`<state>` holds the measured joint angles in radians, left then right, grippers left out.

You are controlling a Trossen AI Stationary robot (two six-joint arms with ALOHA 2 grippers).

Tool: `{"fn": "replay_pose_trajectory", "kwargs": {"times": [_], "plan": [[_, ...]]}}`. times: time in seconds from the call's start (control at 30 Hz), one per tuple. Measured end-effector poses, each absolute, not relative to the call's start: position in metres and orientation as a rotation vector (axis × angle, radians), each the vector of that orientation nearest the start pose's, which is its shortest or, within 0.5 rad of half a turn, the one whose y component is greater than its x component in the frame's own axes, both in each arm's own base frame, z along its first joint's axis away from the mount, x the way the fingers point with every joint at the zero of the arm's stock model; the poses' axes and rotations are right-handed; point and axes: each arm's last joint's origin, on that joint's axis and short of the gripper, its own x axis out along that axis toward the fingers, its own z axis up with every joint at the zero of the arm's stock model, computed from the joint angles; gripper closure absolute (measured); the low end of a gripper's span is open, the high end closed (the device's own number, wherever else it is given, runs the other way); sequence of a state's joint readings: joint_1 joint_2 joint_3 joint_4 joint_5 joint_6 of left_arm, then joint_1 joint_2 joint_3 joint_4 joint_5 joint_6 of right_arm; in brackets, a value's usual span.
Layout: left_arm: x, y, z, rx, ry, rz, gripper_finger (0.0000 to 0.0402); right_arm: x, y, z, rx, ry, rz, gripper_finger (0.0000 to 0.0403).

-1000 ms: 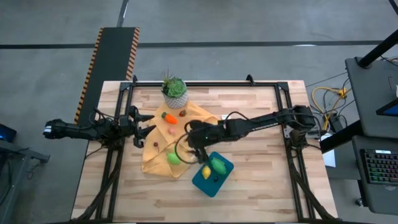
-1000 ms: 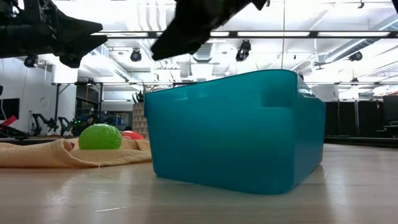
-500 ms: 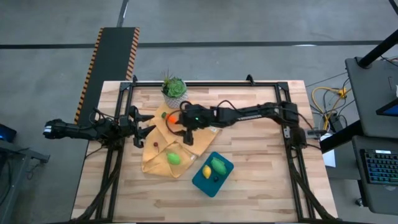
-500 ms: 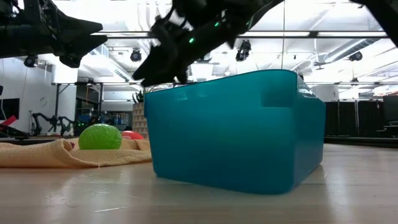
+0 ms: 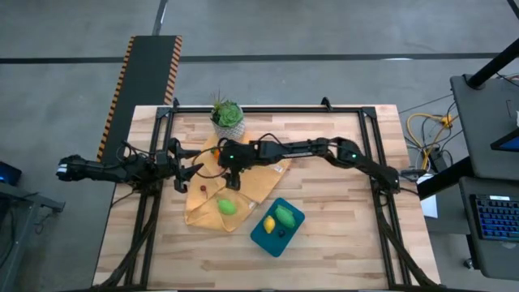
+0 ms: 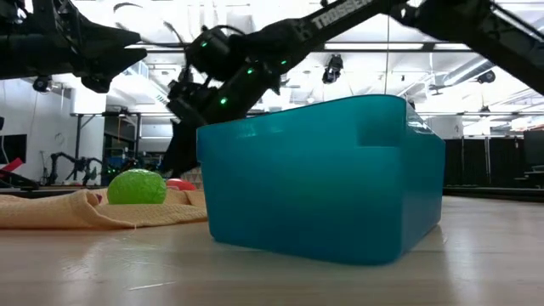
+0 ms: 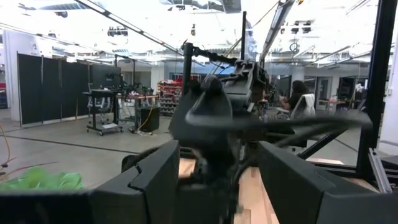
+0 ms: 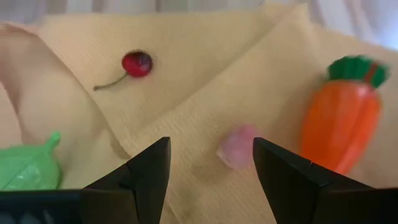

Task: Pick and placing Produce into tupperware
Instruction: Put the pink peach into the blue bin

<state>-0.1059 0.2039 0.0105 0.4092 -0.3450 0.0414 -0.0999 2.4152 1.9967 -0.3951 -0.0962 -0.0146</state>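
Observation:
The teal tupperware (image 5: 277, 225) stands on the table near the near edge, holding a yellow piece (image 5: 268, 224), a green piece (image 5: 285, 216) and a small dark one. On the mustard cloth (image 5: 212, 195) lie a green piece (image 5: 227, 207), a cherry (image 8: 137, 63), a small pink piece (image 8: 239, 146) and the orange carrot (image 8: 345, 121). My right gripper (image 8: 211, 186) hovers open low over the cloth, above the pink piece and beside the carrot. My left gripper (image 5: 188, 162) waits open at the cloth's left edge.
A potted green plant (image 5: 227, 118) stands at the far edge, just beyond the cloth. The table's black frame (image 5: 268, 108) runs along its edges. Bare wood lies right of the tupperware (image 6: 323, 178) and along the near edge.
My right gripper has travelled from above the tupperware toward the table's left and far side, out over the cloth, and has come down toward the pink piece and the carrot. It stays open. The produce and the tupperware have not moved.

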Motion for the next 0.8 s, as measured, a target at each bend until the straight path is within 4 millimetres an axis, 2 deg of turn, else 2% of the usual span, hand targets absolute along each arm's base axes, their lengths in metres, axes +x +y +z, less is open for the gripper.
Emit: {"fn": "replay_pose_trajectory", "kwargs": {"times": [0.23, 0.8], "plan": [[0.107, -0.001, 0.189, -0.008, -0.206, 0.243, 0.0200, 0.543, -0.054, 0.155, 0.053, 0.855, 0.004, 0.0183], [0.107, -0.001, 0.189, -0.007, -0.203, 0.243, 0.0200, 0.541, -0.068, 0.153, 0.050, 0.862, -0.030, 0.0183]]}}
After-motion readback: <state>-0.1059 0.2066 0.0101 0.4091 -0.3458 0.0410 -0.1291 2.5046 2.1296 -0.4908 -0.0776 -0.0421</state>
